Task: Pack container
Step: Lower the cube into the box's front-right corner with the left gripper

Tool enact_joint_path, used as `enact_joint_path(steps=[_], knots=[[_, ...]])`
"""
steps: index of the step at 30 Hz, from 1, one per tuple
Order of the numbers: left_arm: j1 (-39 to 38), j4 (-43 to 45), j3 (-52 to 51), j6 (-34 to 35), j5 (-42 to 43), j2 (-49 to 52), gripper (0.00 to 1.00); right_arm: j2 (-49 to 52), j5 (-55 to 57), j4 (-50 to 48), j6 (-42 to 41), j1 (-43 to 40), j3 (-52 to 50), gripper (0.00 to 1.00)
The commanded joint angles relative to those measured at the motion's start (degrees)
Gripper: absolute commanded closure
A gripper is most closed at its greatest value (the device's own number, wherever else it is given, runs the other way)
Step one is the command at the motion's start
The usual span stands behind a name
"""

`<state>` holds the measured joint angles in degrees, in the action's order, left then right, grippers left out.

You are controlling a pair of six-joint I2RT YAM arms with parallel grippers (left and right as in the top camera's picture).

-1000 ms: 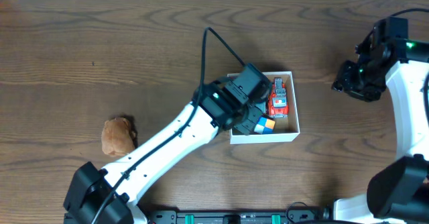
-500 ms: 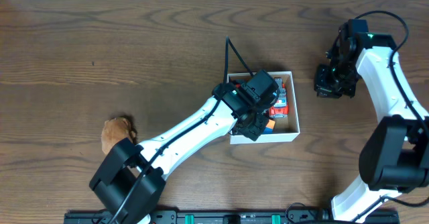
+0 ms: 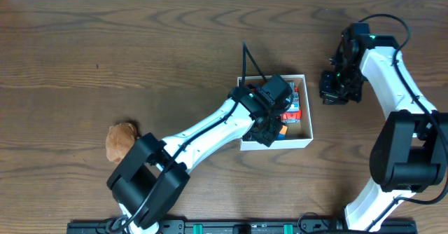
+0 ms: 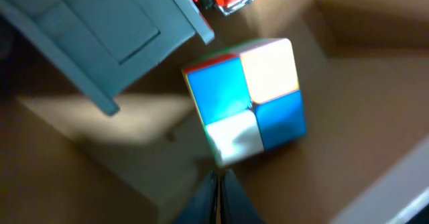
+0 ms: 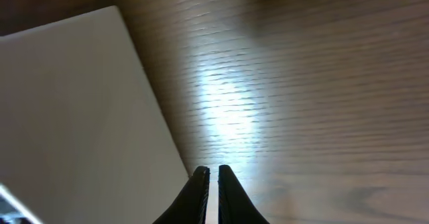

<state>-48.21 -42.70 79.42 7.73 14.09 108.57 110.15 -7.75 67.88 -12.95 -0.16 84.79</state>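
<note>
While the left pincer (image 4: 218,182) hangs inside the container (image 3: 281,143) on the table (image 3: 105,38), closed and empty by a colored cube (image 4: 248,100), the right pincer (image 5: 212,177) hangs beside it, closed and empty too.

Container (image 3: 290,143) half under L arm (image 3: 210,130).
</note>
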Motion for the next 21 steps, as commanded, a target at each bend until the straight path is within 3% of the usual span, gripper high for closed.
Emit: enact_joint_path(steps=[1,21], knots=[[-0.1,0.4,-0.2,0.5,1.2,2.0,0.94,0.4,0.0,0.3,0.2,2.3,-0.2,0.91],[-0.2,8.2,-0.2,0.5,5.5,3.6,0.94,0.5,-2.0,-0.9,-1.9,6.6,-0.2,0.90]])
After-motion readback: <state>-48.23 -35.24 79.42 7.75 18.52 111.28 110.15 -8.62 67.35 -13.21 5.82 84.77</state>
